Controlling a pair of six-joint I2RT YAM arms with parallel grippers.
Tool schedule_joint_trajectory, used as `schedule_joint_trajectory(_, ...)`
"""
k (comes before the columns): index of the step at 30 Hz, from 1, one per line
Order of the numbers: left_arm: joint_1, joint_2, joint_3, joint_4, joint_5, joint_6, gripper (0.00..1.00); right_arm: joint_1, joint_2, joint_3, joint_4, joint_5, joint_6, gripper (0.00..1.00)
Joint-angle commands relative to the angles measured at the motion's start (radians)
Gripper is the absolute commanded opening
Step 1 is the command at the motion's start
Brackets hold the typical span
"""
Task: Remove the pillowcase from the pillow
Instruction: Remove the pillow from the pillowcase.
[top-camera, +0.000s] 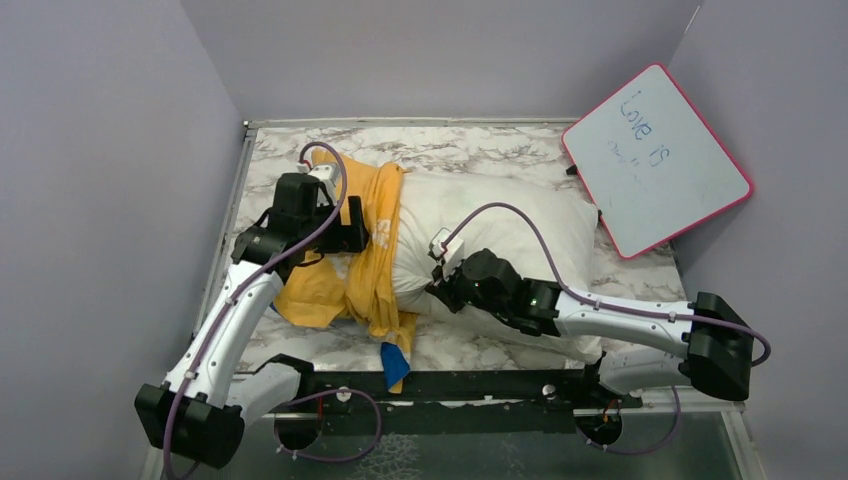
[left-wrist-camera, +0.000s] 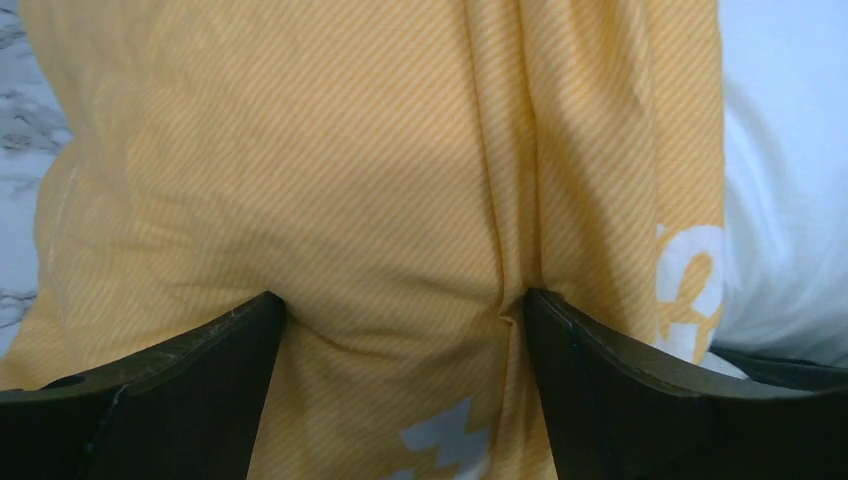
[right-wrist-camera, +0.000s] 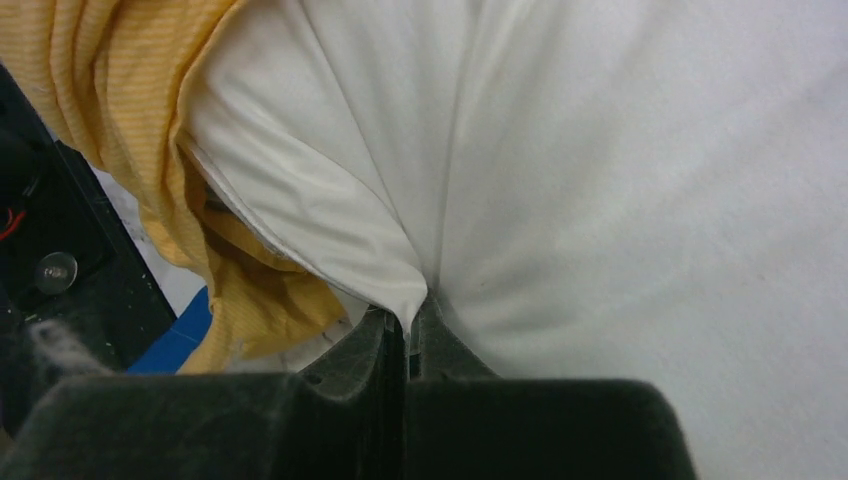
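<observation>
The white pillow (top-camera: 500, 225) lies across the table, its left end still inside the orange-yellow pillowcase (top-camera: 375, 265), which is bunched at the left with a blue corner hanging at the front. My left gripper (top-camera: 345, 225) is open, its fingers (left-wrist-camera: 190, 370) pressed down on the orange pillowcase (left-wrist-camera: 350, 180) with a bulge of fabric between them. My right gripper (top-camera: 440, 280) is shut on a pinch of the white pillow (right-wrist-camera: 600, 180) near the pillowcase's edge (right-wrist-camera: 250, 290).
A pink-edged whiteboard (top-camera: 655, 160) leans at the back right corner. Grey walls close in the marble table (top-camera: 470, 145) on three sides. A black rail (top-camera: 480, 385) runs along the near edge.
</observation>
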Motion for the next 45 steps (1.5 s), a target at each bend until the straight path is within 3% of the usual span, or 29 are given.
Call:
schedule_joint_trajectory(1, 0.002, 0.062, -0.008, 0.022, 0.179, 0.059, 0.79, -0.010, 0.017, -0.045, -0.123, 0.009, 0.102, 0.01)
schedule_joint_trajectory(4, 0.004, 0.050, -0.016, 0.011, 0.004, 0.034, 0.41, -0.010, 0.002, -0.057, -0.160, 0.032, 0.141, 0.00)
schedule_joint_trajectory(6, 0.012, 0.034, 0.000, -0.011, -0.132, 0.022, 0.10, -0.010, -0.016, -0.066, -0.186, 0.047, 0.176, 0.00)
schedule_joint_trajectory(7, 0.023, 0.028, 0.013, -0.026, -0.207, 0.020, 0.00, -0.010, -0.025, -0.070, -0.201, 0.050, 0.196, 0.01)
schedule_joint_trajectory(11, 0.154, 0.006, 0.066, -0.068, -0.364, 0.066, 0.00, -0.010, -0.073, -0.102, -0.240, 0.036, 0.268, 0.01)
schedule_joint_trajectory(14, 0.257, 0.004, 0.087, -0.071, -0.309, 0.106, 0.00, -0.010, -0.118, -0.146, -0.227, -0.020, 0.286, 0.01)
schedule_joint_trajectory(18, 0.268, 0.018, 0.067, -0.065, -0.138, 0.125, 0.00, -0.010, -0.157, -0.190, -0.196, -0.105, 0.262, 0.01)
schedule_joint_trajectory(19, 0.268, 0.019, 0.057, -0.056, -0.047, 0.134, 0.10, -0.010, -0.158, -0.187, -0.192, -0.131, 0.247, 0.01)
schedule_joint_trajectory(21, 0.268, 0.012, 0.042, -0.026, 0.087, 0.128, 0.56, -0.010, -0.154, -0.171, -0.191, -0.203, 0.179, 0.02)
schedule_joint_trajectory(22, 0.268, 0.007, 0.042, -0.011, 0.108, 0.115, 0.72, -0.010, -0.150, -0.163, -0.196, -0.234, 0.159, 0.03)
schedule_joint_trajectory(25, 0.268, 0.001, 0.076, 0.041, 0.072, 0.071, 0.98, -0.010, -0.124, -0.167, -0.178, -0.357, 0.097, 0.04)
schedule_joint_trajectory(29, 0.268, 0.080, 0.145, 0.136, 0.159, 0.029, 0.99, -0.010, -0.065, -0.186, -0.153, -0.534, 0.070, 0.11)
schedule_joint_trajectory(34, 0.268, 0.293, 0.166, 0.251, 0.394, 0.009, 0.99, -0.010, -0.065, -0.150, -0.201, -0.560, 0.066, 0.20)
schedule_joint_trajectory(36, 0.268, 0.368, 0.154, 0.280, 0.429, 0.004, 0.99, -0.010, -0.095, -0.116, -0.243, -0.566, 0.051, 0.26)
schedule_joint_trajectory(39, 0.264, 0.435, 0.115, 0.289, 0.451, 0.019, 0.96, -0.010, -0.152, -0.062, -0.287, -0.570, 0.037, 0.47)
schedule_joint_trajectory(42, 0.259, 0.417, 0.022, 0.322, 0.452, 0.020, 0.70, -0.010, -0.217, 0.003, -0.294, -0.533, 0.043, 0.63)
schedule_joint_trajectory(45, 0.259, 0.328, -0.092, 0.375, 0.454, 0.004, 0.47, -0.010, -0.248, 0.159, -0.355, -0.402, 0.045, 0.74)
